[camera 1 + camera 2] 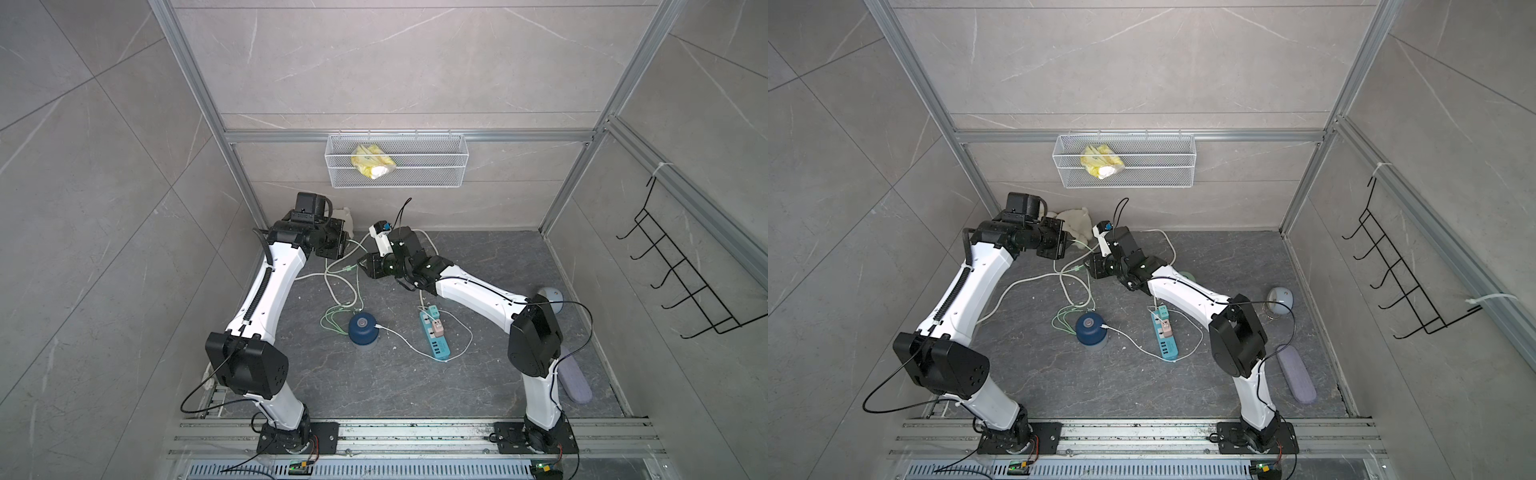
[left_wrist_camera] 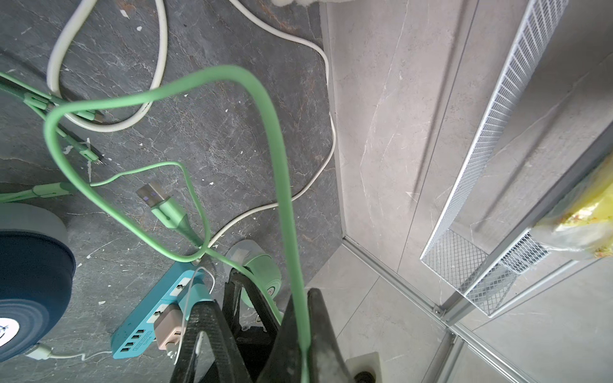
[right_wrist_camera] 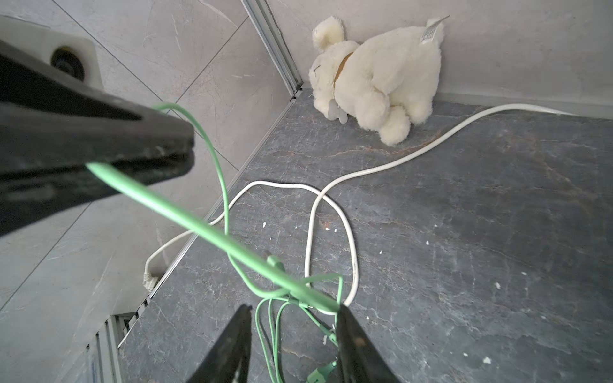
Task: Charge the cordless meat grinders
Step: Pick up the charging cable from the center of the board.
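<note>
The navy blue meat grinder (image 1: 363,328) (image 1: 1090,328) (image 2: 26,282) stands mid-floor with a white cable (image 1: 395,334) plugged into its side. The mint green meat grinder (image 2: 262,268) lies beyond the teal power strip (image 1: 434,336) (image 2: 159,308); only a sliver of it (image 1: 1185,275) shows behind my right arm. My left gripper (image 2: 304,295) (image 1: 345,245) (image 3: 185,149) is shut on a green cable (image 2: 265,99) (image 3: 199,225), held above the floor. My right gripper (image 3: 293,308) (image 1: 360,266) faces it, open, with that cable against one fingertip (image 3: 341,310). The cable's USB plug (image 2: 156,199) hangs in the air.
A thick white cord (image 3: 331,199) loops over the back of the floor. A cream plush toy (image 3: 374,76) sits in the back corner. A pale blue ball gadget (image 1: 1280,300) and a purple-grey case (image 1: 1296,382) lie at the right. A wire basket (image 1: 397,160) hangs on the back wall.
</note>
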Controlling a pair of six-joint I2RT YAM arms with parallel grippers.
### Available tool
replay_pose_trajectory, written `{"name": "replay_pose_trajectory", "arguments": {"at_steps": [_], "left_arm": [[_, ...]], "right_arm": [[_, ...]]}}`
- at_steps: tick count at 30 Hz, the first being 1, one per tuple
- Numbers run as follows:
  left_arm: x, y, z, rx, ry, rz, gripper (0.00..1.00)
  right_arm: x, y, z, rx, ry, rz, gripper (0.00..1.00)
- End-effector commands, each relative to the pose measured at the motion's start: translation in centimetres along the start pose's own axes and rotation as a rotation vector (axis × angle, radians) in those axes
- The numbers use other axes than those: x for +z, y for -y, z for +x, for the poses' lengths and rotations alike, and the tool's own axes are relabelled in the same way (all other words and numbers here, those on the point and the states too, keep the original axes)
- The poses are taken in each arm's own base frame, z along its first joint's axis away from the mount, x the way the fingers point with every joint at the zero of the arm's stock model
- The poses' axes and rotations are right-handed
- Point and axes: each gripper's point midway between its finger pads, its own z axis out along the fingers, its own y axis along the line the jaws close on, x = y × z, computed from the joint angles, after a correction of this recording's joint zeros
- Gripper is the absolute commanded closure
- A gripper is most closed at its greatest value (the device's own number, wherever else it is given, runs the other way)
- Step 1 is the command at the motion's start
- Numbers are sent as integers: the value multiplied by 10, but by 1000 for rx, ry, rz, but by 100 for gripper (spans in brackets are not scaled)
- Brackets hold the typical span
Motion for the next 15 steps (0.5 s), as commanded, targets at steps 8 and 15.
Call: {"name": "replay_pose_trajectory", "arguments": {"at_steps": [8, 15], "left_arm": [[-19, 13, 10, -21, -24, 71, 100], [-18, 12, 10, -27, -25, 65, 100]], "right_arm": [[7, 17, -2, 91, 46, 71, 51], [12, 27, 2, 108, 39, 118, 47]]}}
